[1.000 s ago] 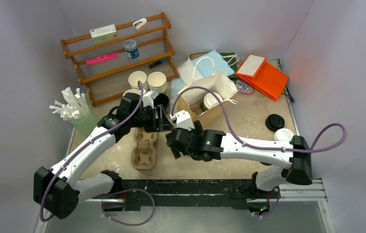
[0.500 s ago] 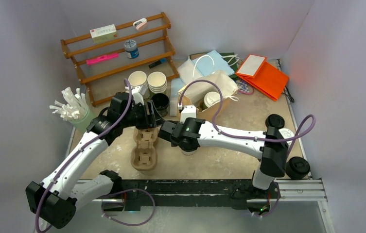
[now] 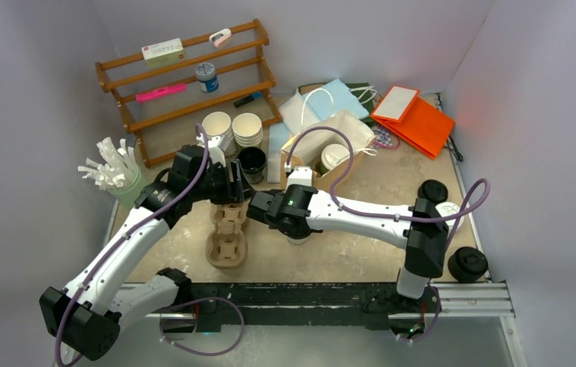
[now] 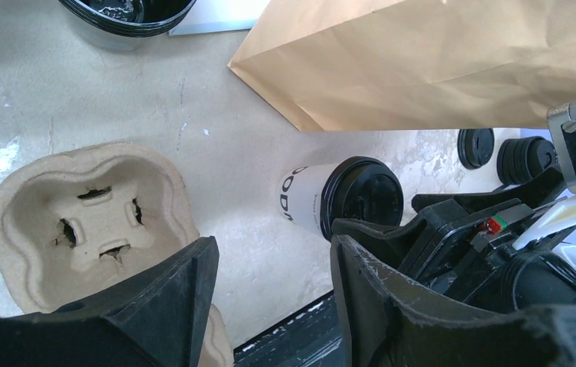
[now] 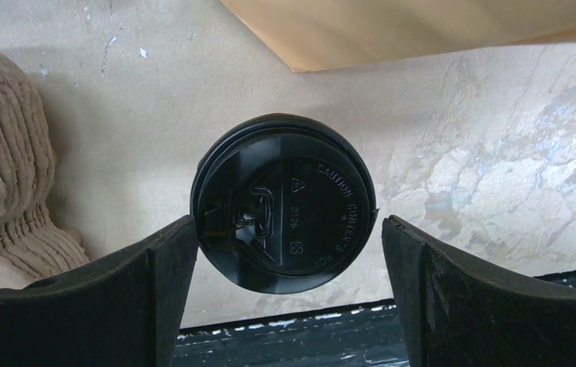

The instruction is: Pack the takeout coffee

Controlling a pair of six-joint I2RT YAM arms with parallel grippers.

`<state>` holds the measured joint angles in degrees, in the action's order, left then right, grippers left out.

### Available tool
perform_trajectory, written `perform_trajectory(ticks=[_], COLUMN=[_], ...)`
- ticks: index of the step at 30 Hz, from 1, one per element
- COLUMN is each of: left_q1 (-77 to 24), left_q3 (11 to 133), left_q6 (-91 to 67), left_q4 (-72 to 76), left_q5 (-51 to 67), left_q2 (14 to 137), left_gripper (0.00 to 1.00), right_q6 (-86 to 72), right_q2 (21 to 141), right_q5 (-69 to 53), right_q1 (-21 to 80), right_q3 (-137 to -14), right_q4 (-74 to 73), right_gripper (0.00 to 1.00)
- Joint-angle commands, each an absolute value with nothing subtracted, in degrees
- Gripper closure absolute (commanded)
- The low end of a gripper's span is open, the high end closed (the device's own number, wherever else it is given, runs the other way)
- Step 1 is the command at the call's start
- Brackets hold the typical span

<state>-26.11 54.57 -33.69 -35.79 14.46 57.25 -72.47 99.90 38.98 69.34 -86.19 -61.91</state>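
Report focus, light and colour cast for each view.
Top external view: soft even light, sharp, an orange tinge on the wall beside the flat orange bag. Left wrist view: the left end effector is blurred, the beige tabletop sharp. Right wrist view: raised lettering on the round black plastic lid reads crisply; the right end effector looks soft.

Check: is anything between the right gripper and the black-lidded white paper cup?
Nothing visible. The right gripper hangs straight above the black-lidded white paper cup, open jaws flanking it; the brown paper bag stands clear beyond.
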Motion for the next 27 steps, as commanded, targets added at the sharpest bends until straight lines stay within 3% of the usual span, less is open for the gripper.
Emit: perform_trajectory(ticks=[1,14,27], left_q1=[-25.49,-25.14,-24.92], left_q3=[57.14,57.81,58.75], left_q6=[-31.78,-30.04,-29.24], left_q4=[-36.01,-37.28,-37.35], left_q5=[13.80,14.22,14.26], left_q2=[57.22,57.63,58.45], left_gripper=[0.42,0.41,0.41], right_q6=[-75.72,-77.36,-76.59], right_q2=[99.65,97.57,95.69], right_q5=[39.13,36.79,37.28], right_q1=[68.91,67.07,66.98], right_q3=[-86.33,-80.58,-84.32], right_q4=[-63.09,-57.93,-60.72], right_gripper=[0.10,0.16,0.24])
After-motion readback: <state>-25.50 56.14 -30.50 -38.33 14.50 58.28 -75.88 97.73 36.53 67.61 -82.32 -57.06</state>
